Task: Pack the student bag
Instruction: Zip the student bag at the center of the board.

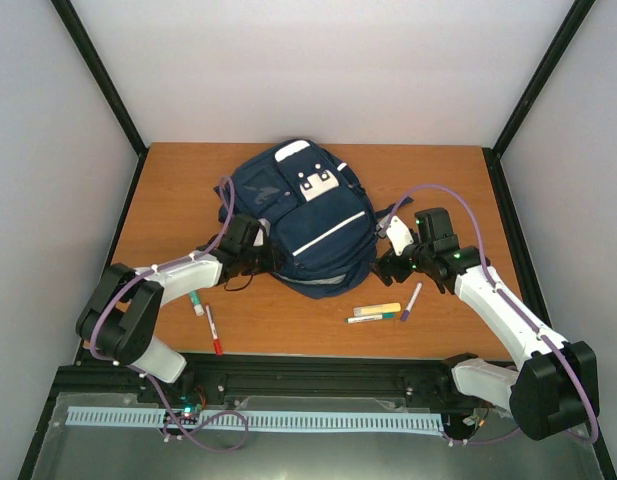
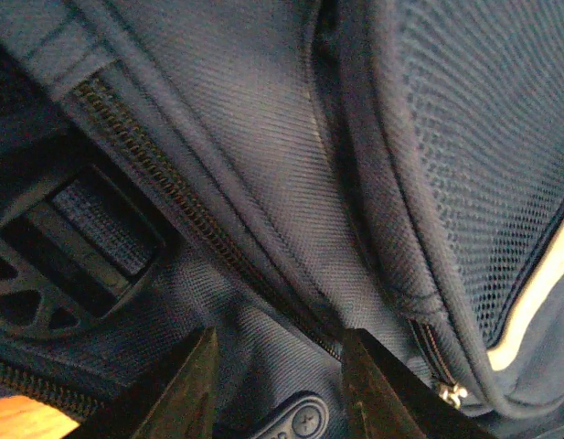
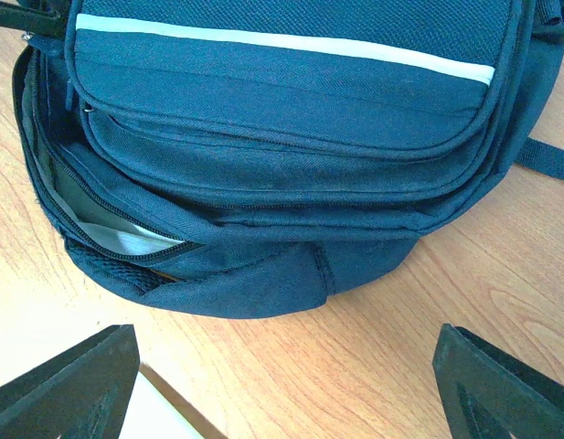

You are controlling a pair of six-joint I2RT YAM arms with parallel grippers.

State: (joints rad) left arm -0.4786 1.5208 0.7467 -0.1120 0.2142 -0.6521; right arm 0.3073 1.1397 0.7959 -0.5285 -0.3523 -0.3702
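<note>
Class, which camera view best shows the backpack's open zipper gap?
The right wrist view: the open zipper gap shows pale lining inside the student bag. The top view shows the whole bag but barely the gap; the left wrist view only close-up fabric.

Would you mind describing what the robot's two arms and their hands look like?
The left arm and right arm match: white shells on the long links, bulky black joints, and a purple cable looping along each. A small green light glows near the right wrist. The left hand and right hand are black, with dark wedge-shaped fingers.
</note>
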